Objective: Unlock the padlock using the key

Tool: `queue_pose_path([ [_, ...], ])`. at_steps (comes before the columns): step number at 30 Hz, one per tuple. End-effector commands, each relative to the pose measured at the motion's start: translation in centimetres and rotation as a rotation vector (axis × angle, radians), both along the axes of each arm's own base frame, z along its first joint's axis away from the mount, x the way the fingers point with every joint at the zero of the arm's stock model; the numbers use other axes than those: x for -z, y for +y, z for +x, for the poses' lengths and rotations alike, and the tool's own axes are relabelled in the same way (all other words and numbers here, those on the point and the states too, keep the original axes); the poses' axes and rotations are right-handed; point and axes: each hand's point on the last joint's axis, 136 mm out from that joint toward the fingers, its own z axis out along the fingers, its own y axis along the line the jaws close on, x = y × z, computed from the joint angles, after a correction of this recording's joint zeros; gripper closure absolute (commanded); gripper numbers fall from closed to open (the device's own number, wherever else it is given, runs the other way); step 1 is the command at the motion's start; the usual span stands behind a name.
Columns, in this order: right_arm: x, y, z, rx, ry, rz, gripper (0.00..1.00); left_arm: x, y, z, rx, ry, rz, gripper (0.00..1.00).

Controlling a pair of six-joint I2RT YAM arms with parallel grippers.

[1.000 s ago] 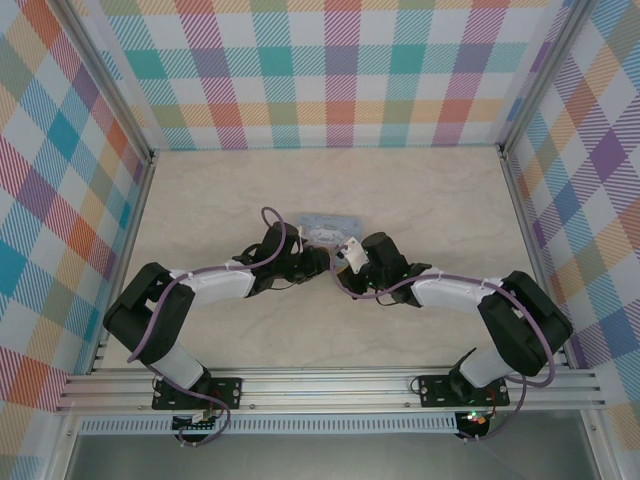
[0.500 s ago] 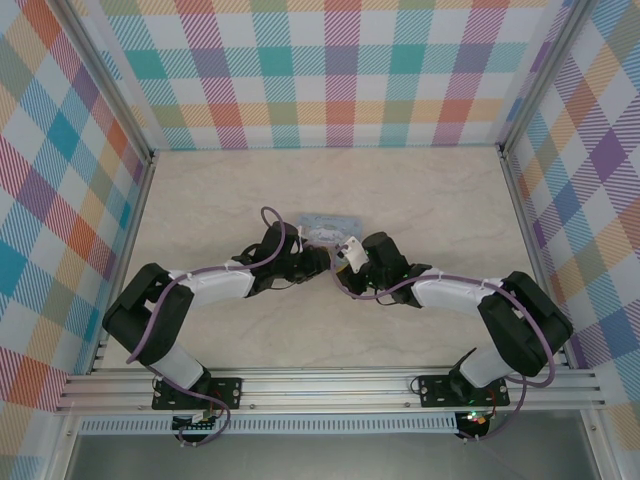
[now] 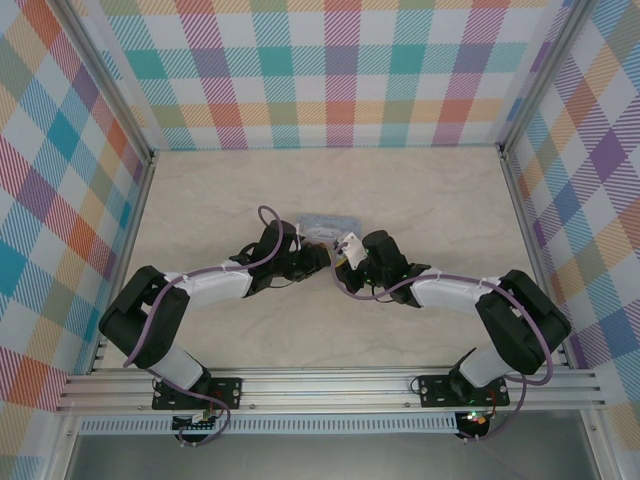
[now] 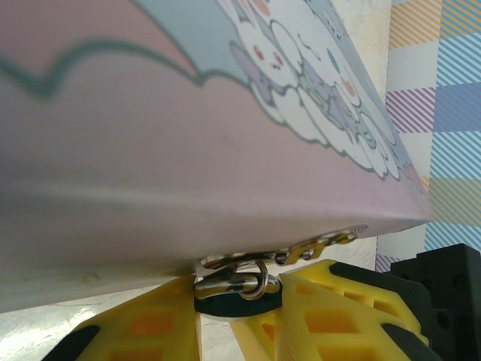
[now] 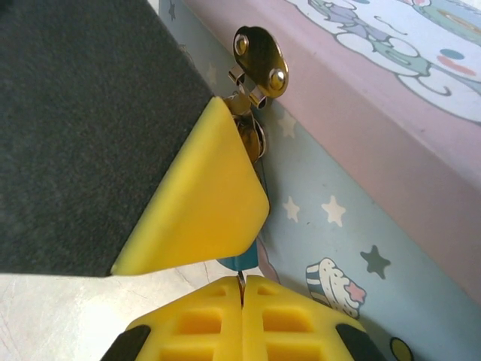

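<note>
Top view: both arms reach in twd the middle of the pale marbled counter [image 3: 430, 200] and meet at the near side of a pale blue, cartoon-printed rectangular tin [image 3: 330, 220]. Left pincer [image 3: 318, 256] and right pincer [image 3: 338, 265] are tip to tip, just beside each other, right up against the tin's front wall.

Tiny blue-bodied padlock [image 5: 239, 263] hangs on the tin's front, under the small gold riveted hasp [image 5: 259, 49]. Its thin silvery shackle [image 5: 254, 139] runs up to the hasp. Most of the body is hidden: a big yellow finger [image 5: 203, 195] w/ black backing lies across it, so only a sliver of blue shows at the bottom.

Left wrist view: yellow pads sit either side of a small dark body w/ a metal ring on top, hard under the tin's lid edge. This looks like the padlock seen from above; left pincer is clamped on it, pads touching both sides.

Right wrist view: right pincer's yellow tips are pressed together directly below the blue sliver, nipping the tiny thin dull metal key [image 5: 240, 280], seen edge-on as a fine dark line. It points up at the padlock's underside. Can't tell if it's seated in the keyhole.

Shackle looks closed, still through the hasp; tin lid down.
</note>
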Motion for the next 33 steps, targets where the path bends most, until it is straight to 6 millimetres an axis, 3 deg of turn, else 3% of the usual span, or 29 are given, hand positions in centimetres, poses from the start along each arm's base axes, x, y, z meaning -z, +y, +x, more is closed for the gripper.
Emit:
queue_pose_path([
  [1, -4.0, 2.3, 0.5, -0.047, -0.068, 0.156, 0.99, -1.8, -1.3, -0.8, 0.058, -0.019, -0.074, 0.75],
  [8, 1.7, 0.2, -0.7, 0.042, 0.09, 0.059, 1.0, -1.4, -0.9, -0.5, 0.034, -0.026, -0.053, 0.59],
  [13, 3.4, -0.6, -1.1, 0.074, 0.141, 0.039, 1.0, -1.4, 0.1, -0.5, 0.011, -0.034, -0.011, 0.47],
  [17, 3.7, -0.6, -1.3, 0.067, 0.179, 0.03, 1.0, -1.6, 1.5, -0.8, -0.015, -0.031, 0.017, 0.35],
  [21, 3.6, -0.4, -1.6, 0.063, 0.211, 0.042, 1.0, -2.1, 4.0, -0.9, -0.066, -0.034, 0.052, 0.3],
  [26, 3.3, -0.1, -2.2, 0.065, 0.289, 0.056, 1.0, -2.9, 6.0, -1.3, -0.109, -0.039, 0.045, 0.3],
  [33, 2.5, 0.3, -3.1, 0.109, 0.425, 0.109, 1.0, -2.3, 5.6, -2.2, -0.147, 0.025, -0.08, 0.38],
])
